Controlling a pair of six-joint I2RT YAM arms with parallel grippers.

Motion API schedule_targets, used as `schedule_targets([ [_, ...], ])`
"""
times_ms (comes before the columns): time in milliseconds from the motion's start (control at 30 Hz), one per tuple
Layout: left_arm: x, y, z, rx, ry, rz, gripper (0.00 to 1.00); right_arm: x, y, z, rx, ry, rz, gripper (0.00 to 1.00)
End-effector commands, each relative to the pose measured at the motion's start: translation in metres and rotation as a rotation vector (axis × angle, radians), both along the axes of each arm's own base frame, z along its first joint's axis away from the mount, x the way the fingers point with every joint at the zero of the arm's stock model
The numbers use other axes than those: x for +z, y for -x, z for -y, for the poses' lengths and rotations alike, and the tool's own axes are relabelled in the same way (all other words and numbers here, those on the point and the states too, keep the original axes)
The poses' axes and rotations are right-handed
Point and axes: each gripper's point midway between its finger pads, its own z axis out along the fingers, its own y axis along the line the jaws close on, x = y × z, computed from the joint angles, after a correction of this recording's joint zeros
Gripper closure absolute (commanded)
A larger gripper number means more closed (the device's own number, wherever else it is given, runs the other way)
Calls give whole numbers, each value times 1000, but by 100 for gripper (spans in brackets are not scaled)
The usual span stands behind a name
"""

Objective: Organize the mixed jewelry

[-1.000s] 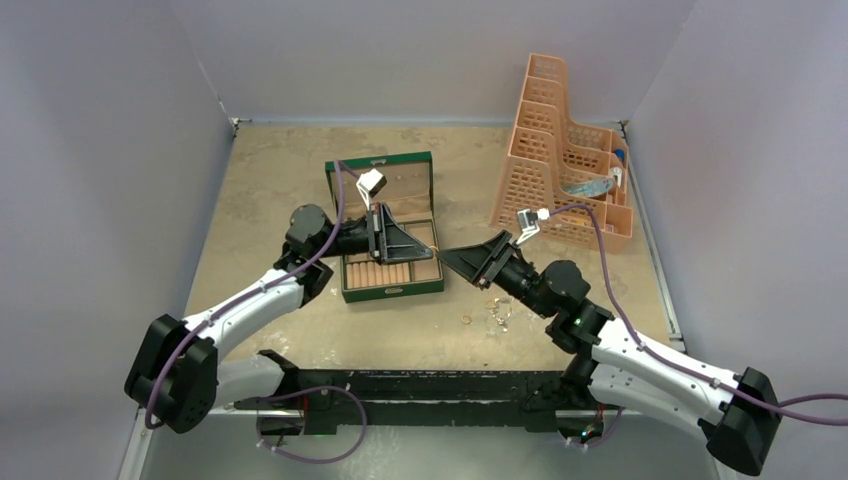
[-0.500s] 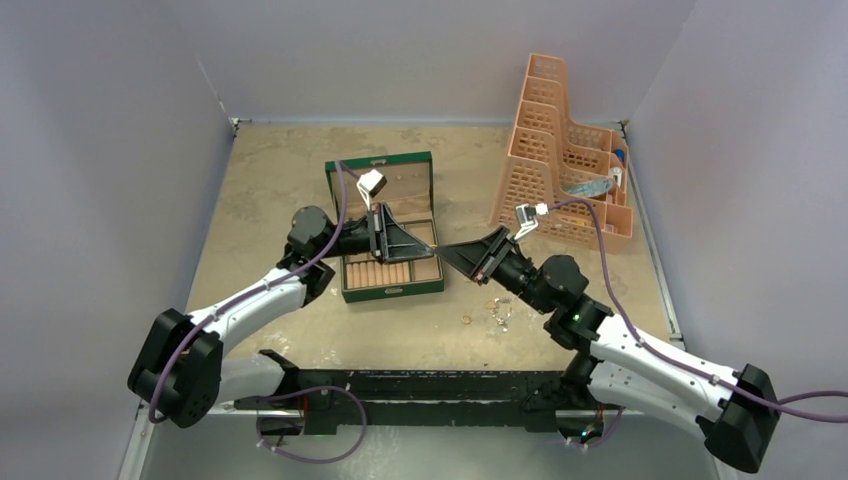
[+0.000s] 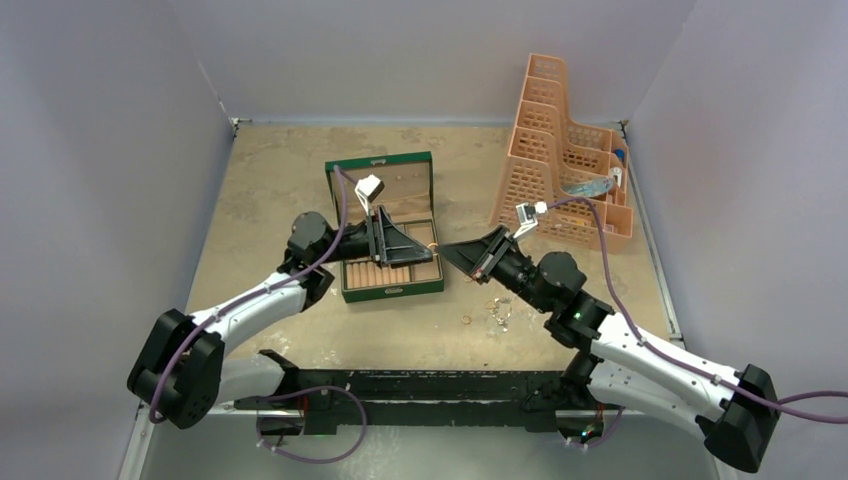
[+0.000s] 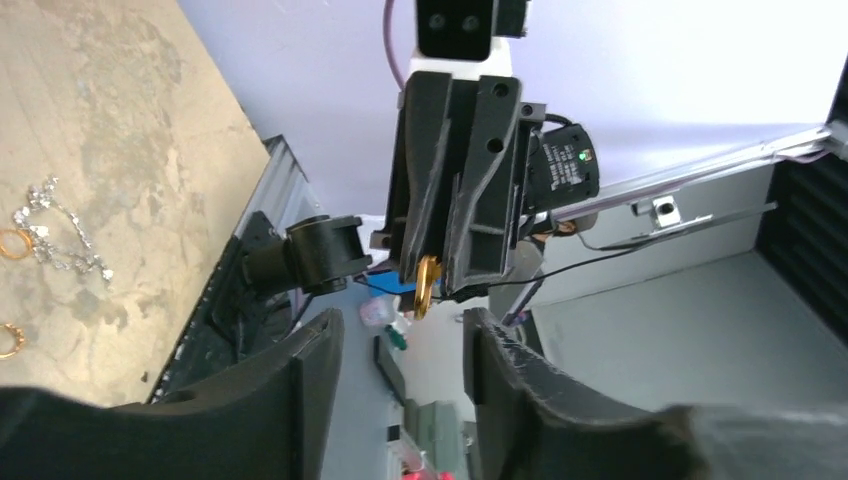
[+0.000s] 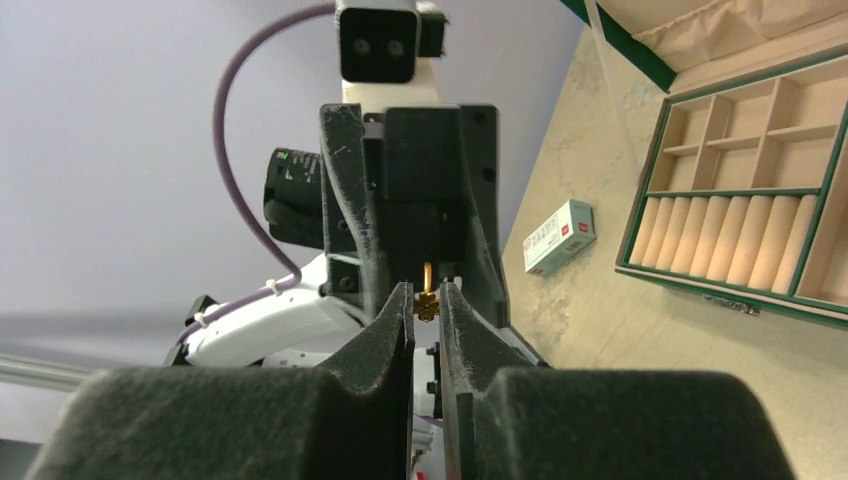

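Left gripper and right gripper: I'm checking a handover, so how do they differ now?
The left gripper has its fingers apart, holding nothing; the right gripper is pinched on a gold ring. The left gripper hangs above the green box; the right gripper hangs above the table beside it. Both point tip to tip.

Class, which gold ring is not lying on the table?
The gold ring pinched in the right end effector; the other rings lie on the table by the silvery chain.
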Motion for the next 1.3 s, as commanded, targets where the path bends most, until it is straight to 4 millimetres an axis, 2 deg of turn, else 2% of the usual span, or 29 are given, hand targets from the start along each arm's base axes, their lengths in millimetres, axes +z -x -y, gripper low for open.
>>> schedule_targets([
  [0, -3, -5, -7, 105, -17, 99, 39, 24, -13, 5, -67, 20, 58, 91],
  [33, -10, -9, -10, 151, -46, 106, 31, 19, -15, 5, -73, 48, 54, 91],
  [67, -14, -16, -15, 222, -73, 132, 27, 14, -17, 4, -78, 78, 49, 91],
  [100, -25, -19, -18, 258, -118, 105, 25, 9, -19, 2, -79, 109, 46, 90],
  [267, -46, -44, -64, 585, -368, 152, 21, -27, -33, -12, -60, 298, 29, 91],
  [367, -46, -44, -94, 696, -525, 149, 20, -41, -49, -22, -62, 433, 59, 91],
  [533, -34, -48, -130, 826, -695, 144, 20, -89, -59, -47, 18, 615, -6, 91],
  [667, -20, -48, -138, 822, -785, 181, 21, -115, -59, -66, 36, 722, -52, 91],
  [800, -23, -49, -142, 812, -832, 238, 21, -143, -56, -82, 34, 841, -132, 91],
  [900, -21, -51, -147, 818, -861, 283, 21, -151, -52, -95, 28, 863, -171, 91],
  [967, -16, -55, -157, 873, -881, 303, 21, -155, -53, -99, 13, 878, -190, 90],
  [1133, -4, -54, -180, 992, -880, 361, 21, -176, -58, -97, -24, 983, -237, 91],
  [1267, 0, -52, -184, 1011, -872, 396, 21, -175, -63, -92, -67, 1002, -244, 91],
])
